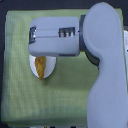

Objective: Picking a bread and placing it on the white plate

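Arm is hovering over the white plate (36, 71) at nine o'clock, bread (42, 65) lying on it, gripper state hidden; looks like placing step, retreat next.

A pale green cloth (20, 75) (seemingly woven) covers the dark table (10, 7).

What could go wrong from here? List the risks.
1. The arm covers most of the plate and the gripper cannot be seen, so a release cannot be checked in this view.
2. Only part of the bread shows; its far end is hidden, so it may overhang the rim and tip off onto the green cloth.
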Robot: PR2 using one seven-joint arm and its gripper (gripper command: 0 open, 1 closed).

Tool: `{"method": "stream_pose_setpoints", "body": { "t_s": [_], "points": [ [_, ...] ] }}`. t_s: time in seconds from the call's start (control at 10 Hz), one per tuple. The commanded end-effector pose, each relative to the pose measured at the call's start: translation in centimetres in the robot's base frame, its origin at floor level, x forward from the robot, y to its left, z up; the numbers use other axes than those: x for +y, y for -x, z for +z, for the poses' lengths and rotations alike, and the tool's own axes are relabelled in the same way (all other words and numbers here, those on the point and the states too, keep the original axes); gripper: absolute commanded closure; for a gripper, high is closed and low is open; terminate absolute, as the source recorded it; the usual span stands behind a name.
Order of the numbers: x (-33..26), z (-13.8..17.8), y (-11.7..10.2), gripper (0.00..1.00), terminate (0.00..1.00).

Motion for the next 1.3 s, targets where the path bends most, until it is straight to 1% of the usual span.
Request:
{"method": "stream_pose_setpoints", "body": {
  "t_s": [0.0, 0.4, 0.9, 1.0, 1.2],
  "points": [
    [-0.4, 0.0, -0.8, 0.0, 0.0],
    [-0.3, 0.1, -1.2, 0.0, 0.0],
    [-0.3, 0.1, -1.1, 0.0, 0.0],
    [-0.4, 0.2, -1.2, 0.0, 0.0],
    [-0.9, 1.8, -1.7, 0.0, 0.0]
  ]
}}
